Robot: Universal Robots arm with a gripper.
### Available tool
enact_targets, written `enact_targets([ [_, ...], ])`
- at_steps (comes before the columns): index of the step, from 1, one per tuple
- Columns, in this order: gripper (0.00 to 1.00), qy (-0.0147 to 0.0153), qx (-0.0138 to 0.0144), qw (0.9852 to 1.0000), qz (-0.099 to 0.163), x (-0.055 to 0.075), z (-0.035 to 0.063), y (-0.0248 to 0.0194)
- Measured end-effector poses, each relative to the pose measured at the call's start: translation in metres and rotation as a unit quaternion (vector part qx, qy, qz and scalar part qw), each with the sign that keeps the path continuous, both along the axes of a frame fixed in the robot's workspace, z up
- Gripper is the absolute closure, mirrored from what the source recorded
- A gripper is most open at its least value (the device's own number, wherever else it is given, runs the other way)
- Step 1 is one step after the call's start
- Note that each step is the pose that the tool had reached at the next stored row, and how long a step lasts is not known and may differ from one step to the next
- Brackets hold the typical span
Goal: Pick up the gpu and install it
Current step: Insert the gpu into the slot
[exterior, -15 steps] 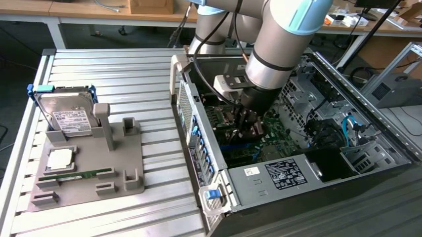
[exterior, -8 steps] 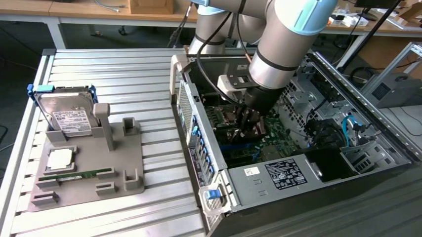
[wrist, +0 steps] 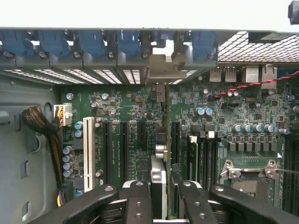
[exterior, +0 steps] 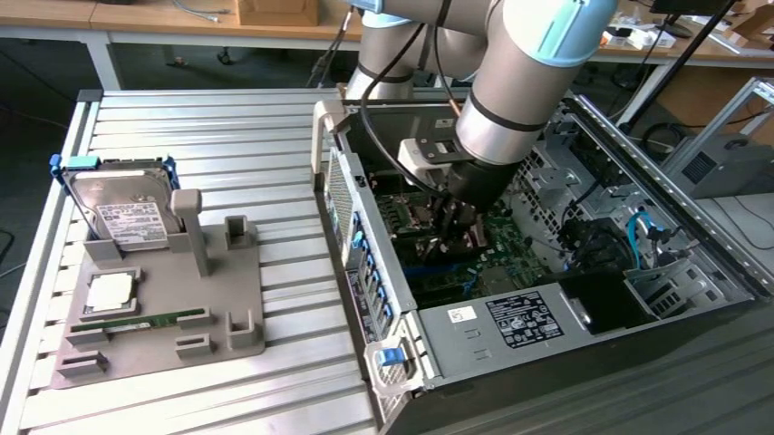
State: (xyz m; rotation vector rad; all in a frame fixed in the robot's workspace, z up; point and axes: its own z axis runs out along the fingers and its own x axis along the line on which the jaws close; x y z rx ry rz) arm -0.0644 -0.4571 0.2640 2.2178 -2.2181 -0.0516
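The arm (exterior: 520,82) reached steeply down from the twelve o'clock edge of the exterior view into the open computer case (exterior: 545,326), its grey cylindrical wrist tilted so that the gripper (exterior: 454,237) stood deep inside, just above the motherboard (exterior: 508,249). In the wrist view the gripper (wrist: 161,200) showed black, bolted fingers (wrist: 138,203) partly closed on the gpu (wrist: 160,140), a thin dark card seen edge-on between them. The card ran straight away from the fingers toward the case's rear wall, where its pale metal bracket (wrist: 166,67) sat against the row of blue slot clips (wrist: 128,44). Its lower edge lay along one of the long black expansion slots; whether it was fully seated could not be told.

The motherboard was dark green, crowded with small silver capacitors, one white slot (wrist: 88,147) and several black ones. The case was grey sheet metal with perforated panels.

At nine o'clock in the exterior view, well apart from the case, a grey moulded holder (exterior: 169,317) lay on the ribbed metal table (exterior: 242,127). It held a silver hard drive (exterior: 121,213) standing on edge and a narrow green memory stick (exterior: 140,320) lying flat. Pale wooden desks (exterior: 145,18) lined the room behind.
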Motion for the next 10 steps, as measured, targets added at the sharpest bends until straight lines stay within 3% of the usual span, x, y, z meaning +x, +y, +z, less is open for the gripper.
enact_targets([
  [10,0.73,0.0000,0.0000,1.0000,0.000,-0.0039,-0.0027,0.0010],
])
